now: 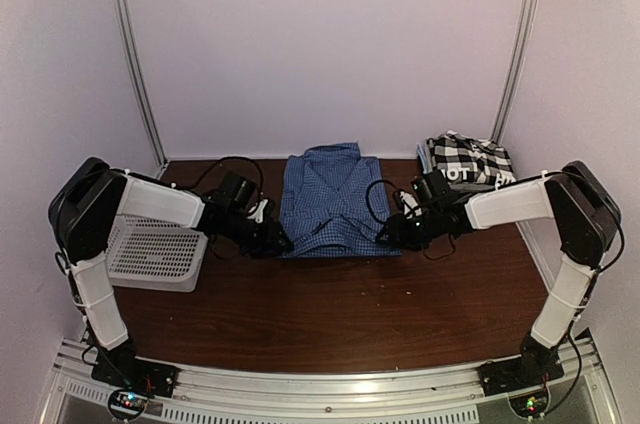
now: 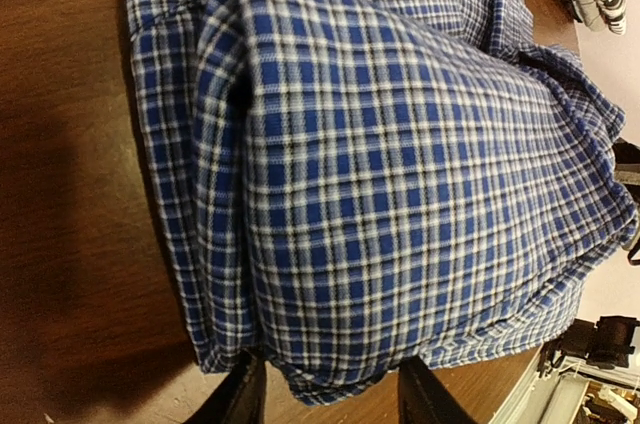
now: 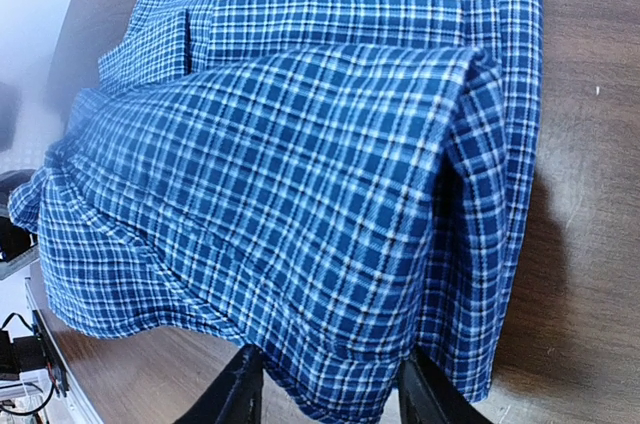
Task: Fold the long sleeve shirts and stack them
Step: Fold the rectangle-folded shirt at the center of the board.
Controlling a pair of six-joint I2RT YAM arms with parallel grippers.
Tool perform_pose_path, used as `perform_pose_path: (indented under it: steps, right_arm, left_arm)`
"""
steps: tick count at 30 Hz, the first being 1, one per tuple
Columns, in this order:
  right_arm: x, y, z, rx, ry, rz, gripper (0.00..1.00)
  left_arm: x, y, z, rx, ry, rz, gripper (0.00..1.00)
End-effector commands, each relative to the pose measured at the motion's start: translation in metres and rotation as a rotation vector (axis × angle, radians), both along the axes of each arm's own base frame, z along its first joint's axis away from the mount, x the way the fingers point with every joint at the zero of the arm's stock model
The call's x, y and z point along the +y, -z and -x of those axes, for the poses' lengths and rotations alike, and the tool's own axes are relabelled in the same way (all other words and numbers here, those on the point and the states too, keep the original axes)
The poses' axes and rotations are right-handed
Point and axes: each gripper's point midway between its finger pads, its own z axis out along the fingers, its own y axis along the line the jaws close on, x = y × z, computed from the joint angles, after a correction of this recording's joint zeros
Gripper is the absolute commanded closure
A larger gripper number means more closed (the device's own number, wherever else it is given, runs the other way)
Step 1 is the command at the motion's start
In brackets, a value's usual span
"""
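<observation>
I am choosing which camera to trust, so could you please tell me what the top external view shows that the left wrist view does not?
Only the top external view shows the white mesh basket and the arms' bases. Only the left wrist view shows the stacked fold layers of the blue checked shirt close up, the left gripper straddling its near edge. Both show that shirt, the black-and-white shirt and the brown table.

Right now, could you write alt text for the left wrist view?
A folded blue checked shirt fills the view, lying on a dark wooden table. The two black fingers of the left gripper straddle its near edge.
</observation>
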Motion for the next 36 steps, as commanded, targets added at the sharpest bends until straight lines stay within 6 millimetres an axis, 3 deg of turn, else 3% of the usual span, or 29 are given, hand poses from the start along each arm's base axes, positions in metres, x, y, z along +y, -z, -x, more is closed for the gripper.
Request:
perform_pose_path:
  steps: [1,10,16,21,23,29,36]
  right_arm:
    - [0.004,0.0,-0.001,-0.006,-0.005,-0.008,0.56]
    - [0.013,-0.024,-0.018,-0.047,0.015,-0.064,0.9]
    - [0.013,-0.048,-0.055,-0.09,0.082,-0.128,0.94]
    - [0.006,-0.041,-0.094,-0.07,0.167,-0.152,0.94]
    - [0.003,-0.038,-0.111,-0.073,0.195,-0.169,0.9]
    - [-0.004,-0.037,-0.148,-0.087,0.233,-0.188,0.59]
    - [-0.02,-0.071,-0.163,-0.174,0.243,-0.095,0.36]
  left_arm:
    - [-0.009,-0.004,-0.005,-0.029,0.011,0.024,0.59]
    - [-0.018,-0.04,-0.028,-0.095,-0.01,0.07,1.0]
    - [-0.012,-0.055,-0.064,-0.113,-0.066,0.117,1.0]
    - [-0.007,-0.058,-0.105,-0.119,-0.1,0.162,1.0]
    - [-0.008,-0.051,-0.12,-0.114,-0.106,0.171,1.0]
    - [-0.012,-0.058,-0.159,-0.139,-0.126,0.261,0.68]
    - [-0.002,-0.08,-0.178,-0.21,-0.148,0.288,0.48]
